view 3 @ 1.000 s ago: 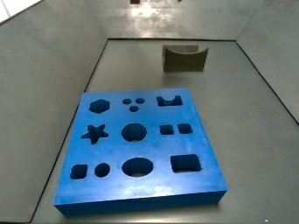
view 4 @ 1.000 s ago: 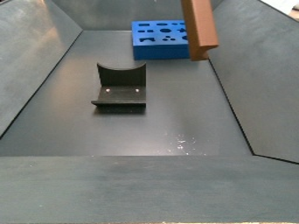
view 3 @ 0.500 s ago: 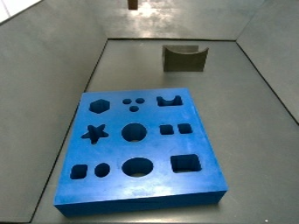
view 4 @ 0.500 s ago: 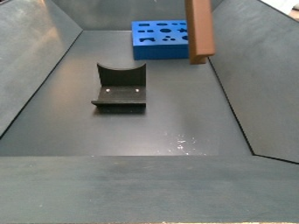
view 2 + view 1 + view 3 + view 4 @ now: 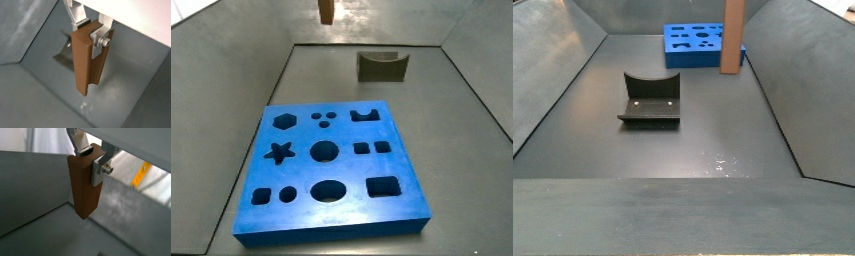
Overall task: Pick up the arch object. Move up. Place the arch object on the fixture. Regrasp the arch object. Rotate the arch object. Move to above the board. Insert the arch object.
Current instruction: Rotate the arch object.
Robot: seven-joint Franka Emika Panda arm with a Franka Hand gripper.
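**Arch held tilted in the pincer, high over the floor**

The pincer (image 5: 90, 159) is seen in both wrist views, closed on the top end of the arch (image 5: 84, 185). Its silver fingers (image 5: 101, 169) are pressed against opposite faces of the brown bar, and a screw head is seen on the nearer plate (image 5: 104, 42). The arch (image 5: 87, 62) is held tilted, with its long axis slanting down from the pincer (image 5: 90, 31) and its lower end free, clear of the grey floor below.

In a side view, only the lower part of the arch (image 5: 326, 10) is caught at the upper edge of the picture, well above the floor; the pincer itself is cut off there. In a side view from the opposite end, the arch (image 5: 732, 36) is seen as a vertical brown bar in front of the board (image 5: 698, 45), partly covering the board's right edge; whether it is above the board or nearer the camera cannot be told.

The fixture (image 5: 651, 98) is standing on the floor, well apart from the arch, with its scoop empty. In a side view the fixture (image 5: 381, 66) is seen beyond the board (image 5: 329, 168), which is lying flat with its cut-outs all open.
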